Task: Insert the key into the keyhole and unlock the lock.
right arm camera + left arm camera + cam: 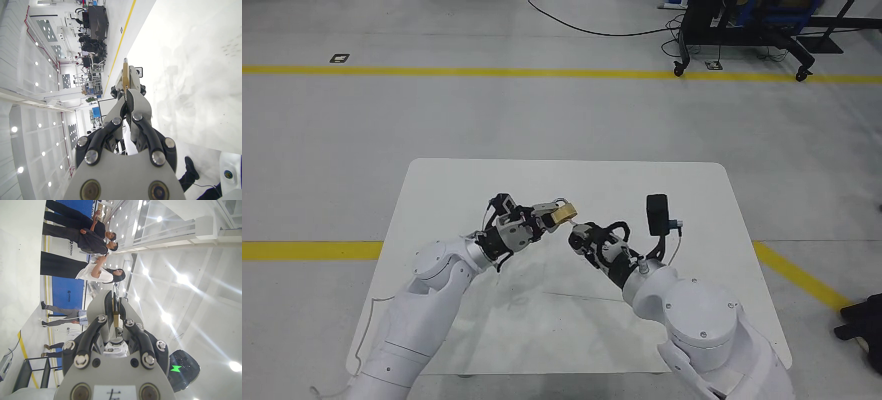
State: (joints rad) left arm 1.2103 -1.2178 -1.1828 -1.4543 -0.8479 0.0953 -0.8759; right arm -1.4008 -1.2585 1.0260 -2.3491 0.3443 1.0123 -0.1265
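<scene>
Above the middle of the white table (442, 200) my left gripper (542, 215) is shut on a brass padlock (562, 212). In the left wrist view the lock body (115, 317) sits between the pads, with its silver shackle (115, 292) pointing away from the gripper (115, 302). My right gripper (580, 236) meets the lock from the opposite side. Its fingers (132, 98) are shut, and a small brass tip at the lock's underside (126, 87) looks like the key, mostly hidden by the pads. The padlock (125, 75) stands directly in front of the right gripper (127, 92).
A black device (657, 213) with a cable is mounted on my right arm just right of the grippers and appears with a green icon (175, 368). Bare tabletop (189, 56) lies below both arms. Yellow floor lines and a wheeled cart (742, 30) are beyond the table.
</scene>
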